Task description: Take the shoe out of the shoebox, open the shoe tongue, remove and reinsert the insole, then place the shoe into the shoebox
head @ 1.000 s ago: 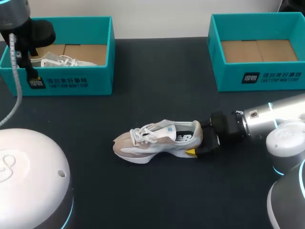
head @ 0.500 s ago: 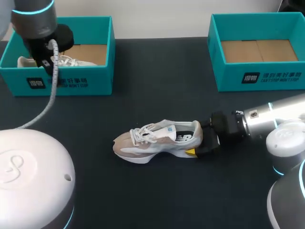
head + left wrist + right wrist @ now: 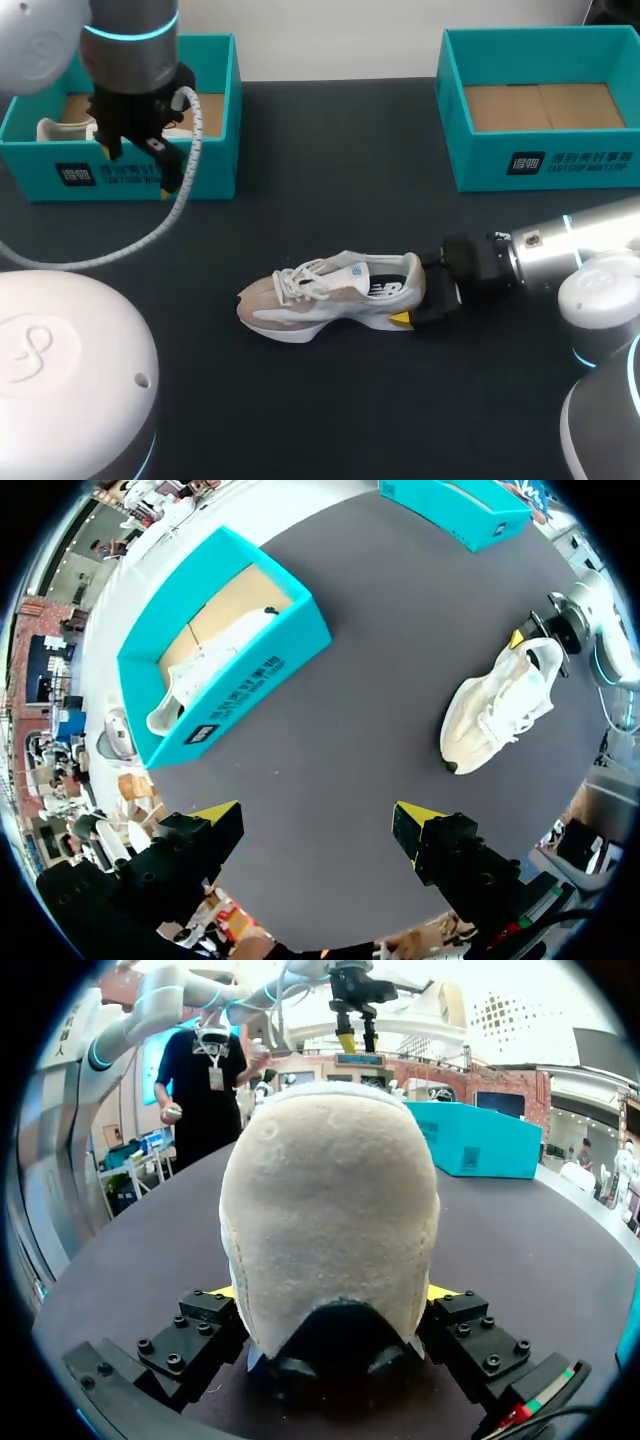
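A white and beige shoe [image 3: 325, 292] stands upright on the dark table, toe to the left. My right gripper [image 3: 414, 296] is at its heel, one finger on each side, shut on the heel. From the right wrist, the heel [image 3: 330, 1230] fills the gap between the right gripper [image 3: 332, 1298] fingers. My left gripper [image 3: 138, 168] hangs open over the front wall of the left shoebox [image 3: 205, 170], holding nothing. From the left wrist, the open left gripper [image 3: 315, 820] is high above bare table, with the shoe [image 3: 500, 705] far ahead of it.
The left teal shoebox [image 3: 290, 645] holds a second white shoe [image 3: 58, 130] [image 3: 210, 665]. A second teal shoebox [image 3: 545, 165] stands at the back right with only cardboard inside. Dark table lies bare between the boxes and in front of the shoe.
My left arm has swung right, from the left end of the left shoebox to over its front wall. The right arm and the shoe have not moved.
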You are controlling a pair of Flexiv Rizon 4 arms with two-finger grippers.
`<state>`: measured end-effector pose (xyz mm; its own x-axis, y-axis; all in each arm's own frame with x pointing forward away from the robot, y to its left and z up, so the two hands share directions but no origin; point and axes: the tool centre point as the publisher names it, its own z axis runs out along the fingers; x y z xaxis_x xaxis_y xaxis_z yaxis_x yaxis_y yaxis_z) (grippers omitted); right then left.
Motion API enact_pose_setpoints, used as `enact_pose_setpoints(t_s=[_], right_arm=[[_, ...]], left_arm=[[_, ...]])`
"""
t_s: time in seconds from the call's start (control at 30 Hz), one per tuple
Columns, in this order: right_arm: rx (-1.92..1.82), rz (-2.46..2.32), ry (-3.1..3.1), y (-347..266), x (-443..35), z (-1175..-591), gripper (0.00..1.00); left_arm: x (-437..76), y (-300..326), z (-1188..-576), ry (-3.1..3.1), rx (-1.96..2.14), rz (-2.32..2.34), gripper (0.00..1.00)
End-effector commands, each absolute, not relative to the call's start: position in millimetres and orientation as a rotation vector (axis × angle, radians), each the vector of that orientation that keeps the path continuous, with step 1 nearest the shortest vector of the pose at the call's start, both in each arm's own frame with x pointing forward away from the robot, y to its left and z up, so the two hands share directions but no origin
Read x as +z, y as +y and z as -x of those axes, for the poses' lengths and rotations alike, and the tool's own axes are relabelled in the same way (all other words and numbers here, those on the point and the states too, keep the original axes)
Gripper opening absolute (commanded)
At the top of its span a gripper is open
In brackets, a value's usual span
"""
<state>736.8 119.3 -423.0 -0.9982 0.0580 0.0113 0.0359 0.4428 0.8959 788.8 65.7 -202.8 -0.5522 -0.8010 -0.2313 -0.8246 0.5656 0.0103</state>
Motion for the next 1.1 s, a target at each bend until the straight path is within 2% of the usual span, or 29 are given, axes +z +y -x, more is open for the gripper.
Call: enact_pose_setpoints(t_s=[0.03,0.3,0.67,1.1], right_arm=[[1.639,-0.089,2.654,125.3,-426.5,-737.1,0.00],[1.639,-0.089,2.654,125.3,-426.5,-737.1,0.00],[1.639,-0.089,2.654,125.3,-426.5,-737.1,0.00],[1.639,-0.089,2.654,125.3,-426.5,-737.1,0.00]], left_arm=[[-201.8,48.3,-774.6,2.581,0.155,1.362,1.00],[-206.5,5.4,-763.5,2.505,0.166,1.488,1.00],[-221.5,-53.4,-746.0,2.442,0.292,1.410,1.00],[-221.5,-53.4,-746.0,2.442,0.292,1.410,1.00]])
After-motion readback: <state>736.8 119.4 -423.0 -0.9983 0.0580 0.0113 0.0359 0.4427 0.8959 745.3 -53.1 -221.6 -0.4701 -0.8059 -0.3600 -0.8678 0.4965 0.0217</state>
